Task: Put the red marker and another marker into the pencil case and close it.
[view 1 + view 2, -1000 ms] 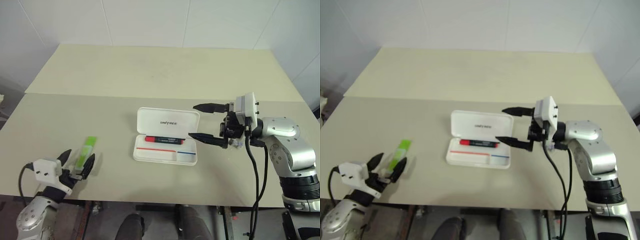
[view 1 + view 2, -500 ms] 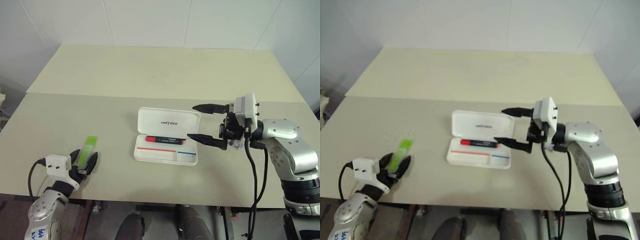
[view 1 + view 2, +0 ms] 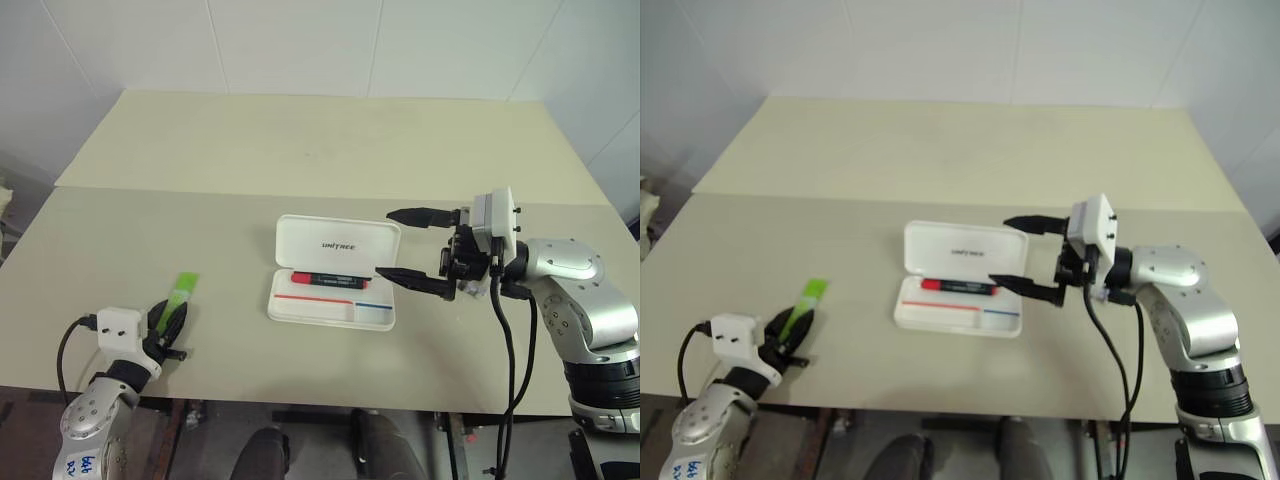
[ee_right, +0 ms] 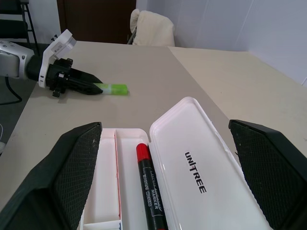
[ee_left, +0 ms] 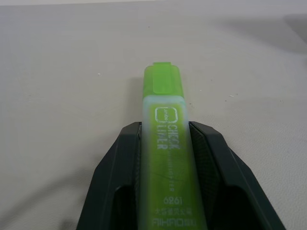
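Bright, even light (soft shadows).

Red marker (image 3: 329, 279) in pencil case (image 3: 335, 272); highlighter (image 3: 176, 300) far left.

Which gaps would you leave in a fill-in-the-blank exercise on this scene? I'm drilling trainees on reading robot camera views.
1. The red marker lies inside the open ____.
2. The left end effector has its fingers against both sides of the ____ highlighter.
3. The lettering on the case lid reads ____.
4. The right end effector hangs beside the case with its fingers ____.

Missing words: pencil case; green; UNITREE; open
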Robot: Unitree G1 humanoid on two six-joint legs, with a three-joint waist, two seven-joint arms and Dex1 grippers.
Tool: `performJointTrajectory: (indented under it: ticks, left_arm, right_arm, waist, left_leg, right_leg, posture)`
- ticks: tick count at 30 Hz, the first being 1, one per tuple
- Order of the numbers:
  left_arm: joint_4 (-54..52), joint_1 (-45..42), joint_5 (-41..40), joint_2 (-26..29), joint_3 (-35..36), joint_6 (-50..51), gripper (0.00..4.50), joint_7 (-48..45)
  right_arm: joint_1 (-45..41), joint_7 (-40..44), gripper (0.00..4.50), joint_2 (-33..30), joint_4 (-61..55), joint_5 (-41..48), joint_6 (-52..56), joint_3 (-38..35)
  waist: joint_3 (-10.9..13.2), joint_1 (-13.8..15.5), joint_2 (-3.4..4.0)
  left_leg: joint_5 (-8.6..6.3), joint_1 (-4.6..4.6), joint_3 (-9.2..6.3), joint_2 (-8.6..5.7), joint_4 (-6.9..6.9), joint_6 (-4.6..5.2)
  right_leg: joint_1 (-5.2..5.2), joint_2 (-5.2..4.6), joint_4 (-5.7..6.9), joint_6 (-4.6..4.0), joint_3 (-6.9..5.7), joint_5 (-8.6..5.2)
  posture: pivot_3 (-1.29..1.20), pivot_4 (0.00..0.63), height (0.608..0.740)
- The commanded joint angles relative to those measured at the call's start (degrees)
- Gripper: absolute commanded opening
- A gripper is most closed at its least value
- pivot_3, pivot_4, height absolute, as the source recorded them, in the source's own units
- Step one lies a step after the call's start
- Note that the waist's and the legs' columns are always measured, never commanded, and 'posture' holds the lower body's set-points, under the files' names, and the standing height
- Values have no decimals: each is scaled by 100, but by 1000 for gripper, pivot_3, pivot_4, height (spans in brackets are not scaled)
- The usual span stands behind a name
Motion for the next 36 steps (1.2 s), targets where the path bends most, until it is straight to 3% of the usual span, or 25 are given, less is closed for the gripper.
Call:
performJointTrajectory:
  ticks: [1,8,12,14,19,26,28,36]
  left_arm:
    - [-351,-300,-432,-46,92,270,1041,80]
    - [-1068,-592,-780,283,151,337,1041,-206]
    - [-1270,-700,-858,789,23,124,1041,-909]
    - [-1170,-762,-560,1176,-23,-288,1041,-1323]
    - [-515,-1218,-1113,1737,123,-551,1041,-2461]
    - [200,-1965,-1614,2356,-236,-290,1041,-4018]
    - [502,-2377,-1478,2559,-689,-274,1041,-4659]
    - [1552,-3570,-991,2301,-1784,-643,1041,-5624]
  right_arm:
    - [-15,43,4500,-86,-39,52,-151,-215]
    - [14,80,4500,-75,103,4,-260,-196]
    - [80,51,4500,-37,140,-23,-316,-190]
    - [114,18,4500,-17,134,-31,-346,-185]
    - [274,-135,4500,-32,111,-71,-435,-281]
    - [640,-211,4500,-199,-154,13,-407,-507]
    - [909,-140,4500,-395,-393,113,-332,-704]
    - [1728,25,4500,-1041,-1416,202,-233,-989]
  waist:
    - [1,12,-2]
    - [1,-20,-3]
    - [1,-10,-3]
    - [2,-9,-3]
    - [2,2,-2]
    - [5,-10,2]
    - [6,6,4]
    - [9,-16,7]
  left_leg:
    - [1,-2,-2,0,1,1]
    - [-4,-10,0,2,-10,-3]
    - [-7,-19,1,5,-20,-4]
    - [-7,-24,0,6,-21,-4]
    - [-6,-24,3,4,-19,-3]
    - [-8,-31,4,4,-21,0]
    - [-9,-31,3,5,-21,1]
    - [-9,-35,2,4,-20,2]
  right_leg:
    - [0,0,0,-1,-2,0]
    - [-3,-1,-26,5,-1,5]
    - [-17,2,-30,1,-3,3]
    - [-21,4,-32,0,-4,2]
    - [-19,1,-36,0,-3,2]
    - [-20,2,-43,1,-5,3]
    - [-21,2,-43,2,-5,3]
    - [-22,7,-44,4,-7,4]
  posture:
    - [0,150,740]
    - [0,150,740]
    - [0,150,740]
    - [0,150,740]
    - [0,150,740]
    - [0,150,740]
    - [0,150,740]
    - [0,150,740]
